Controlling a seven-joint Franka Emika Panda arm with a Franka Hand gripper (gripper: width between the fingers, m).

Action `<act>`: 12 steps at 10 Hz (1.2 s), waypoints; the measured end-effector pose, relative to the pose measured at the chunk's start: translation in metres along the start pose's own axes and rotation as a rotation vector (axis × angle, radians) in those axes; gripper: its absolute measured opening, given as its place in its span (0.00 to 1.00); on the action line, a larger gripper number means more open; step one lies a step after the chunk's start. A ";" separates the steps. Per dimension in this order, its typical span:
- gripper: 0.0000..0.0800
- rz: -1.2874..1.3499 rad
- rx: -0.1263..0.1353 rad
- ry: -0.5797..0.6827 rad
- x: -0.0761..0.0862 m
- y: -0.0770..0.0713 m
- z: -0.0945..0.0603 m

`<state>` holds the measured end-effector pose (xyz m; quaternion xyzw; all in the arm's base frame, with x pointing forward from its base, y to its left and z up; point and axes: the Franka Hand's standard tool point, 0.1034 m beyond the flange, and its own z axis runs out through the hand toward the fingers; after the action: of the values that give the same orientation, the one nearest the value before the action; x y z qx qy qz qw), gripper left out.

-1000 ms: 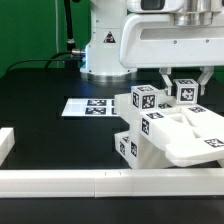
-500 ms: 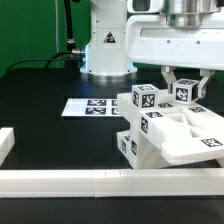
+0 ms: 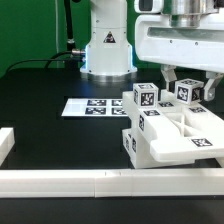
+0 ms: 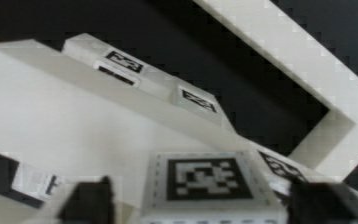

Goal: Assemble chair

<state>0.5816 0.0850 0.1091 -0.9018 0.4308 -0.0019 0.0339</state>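
Beside border rail (image 3: 110, 181), chair (image 3: 170, 135), jaws parted

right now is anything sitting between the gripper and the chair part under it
Nothing visible does. The gripper stands directly over the tagged block at the back of the chair, one finger on each side of it. In the wrist view the fingers flank that block's tag with only small gaps between.

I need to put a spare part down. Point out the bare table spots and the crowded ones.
Bare black table lies between the marker board, the front rail and the chair. The exterior view's right is crowded: the chair sits against the rail with the gripper over it.
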 end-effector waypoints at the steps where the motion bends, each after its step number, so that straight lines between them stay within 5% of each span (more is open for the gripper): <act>1: 0.75 -0.042 0.000 0.000 0.000 0.000 0.000; 5: 0.81 -0.300 -0.002 0.001 0.000 0.000 0.000; 12: 0.81 -1.087 -0.064 -0.003 0.000 -0.003 -0.006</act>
<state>0.5837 0.0865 0.1149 -0.9952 -0.0977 -0.0046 0.0013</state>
